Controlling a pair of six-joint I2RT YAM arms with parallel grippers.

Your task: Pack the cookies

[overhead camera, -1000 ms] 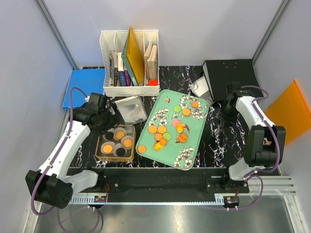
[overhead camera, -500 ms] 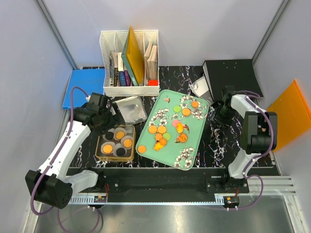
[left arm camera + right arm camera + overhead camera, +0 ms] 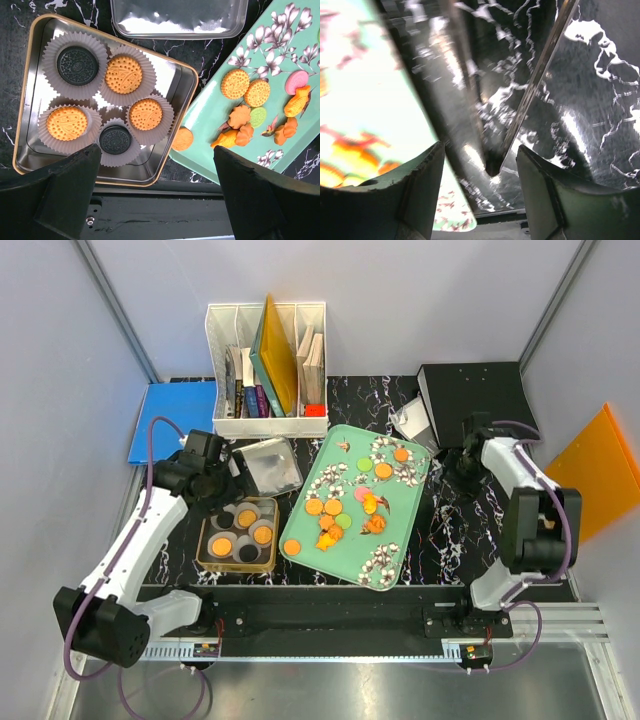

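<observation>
Your right wrist view is blurred; right gripper [image 3: 480, 150] stands released, empty. Left gripper [image 3: 156, 155] gapes wide above the cookies [image 3: 123, 74].

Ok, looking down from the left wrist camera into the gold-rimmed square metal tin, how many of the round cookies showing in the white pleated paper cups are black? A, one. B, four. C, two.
C: the left wrist view shows two black cookies in the tin, alongside three orange cookies.

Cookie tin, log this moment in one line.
tin: five cookies visible in cups | left tool: open above tin | right tool: open, empty | tray: cookies unpacked
</observation>
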